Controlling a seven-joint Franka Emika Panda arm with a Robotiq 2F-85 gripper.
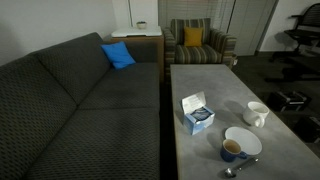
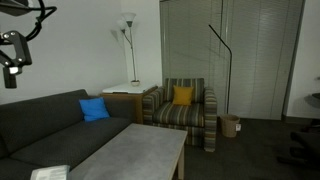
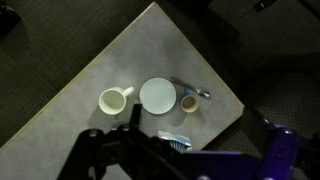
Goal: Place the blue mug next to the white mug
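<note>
The blue mug [image 1: 231, 150] stands near the table's front corner, brownish inside, with a spoon [image 1: 240, 168] beside it. A white plate [image 1: 243, 140] lies between it and the white mug [image 1: 257, 113]. From high above, the wrist view shows them in a row: white mug [image 3: 115, 100], plate [image 3: 158, 95], blue mug [image 3: 188, 103]. My gripper [image 2: 11, 68] hangs far above the table, open and holding nothing. Two dark fingers show low in the wrist view. In an exterior view the mugs are out of frame.
A blue-and-white box [image 1: 197, 113] stands on the grey table [image 1: 205, 85] close to the mugs. A dark sofa [image 1: 70, 95] with a blue cushion [image 1: 117, 55] runs along one side. A striped armchair [image 2: 185, 110] stands beyond the far end.
</note>
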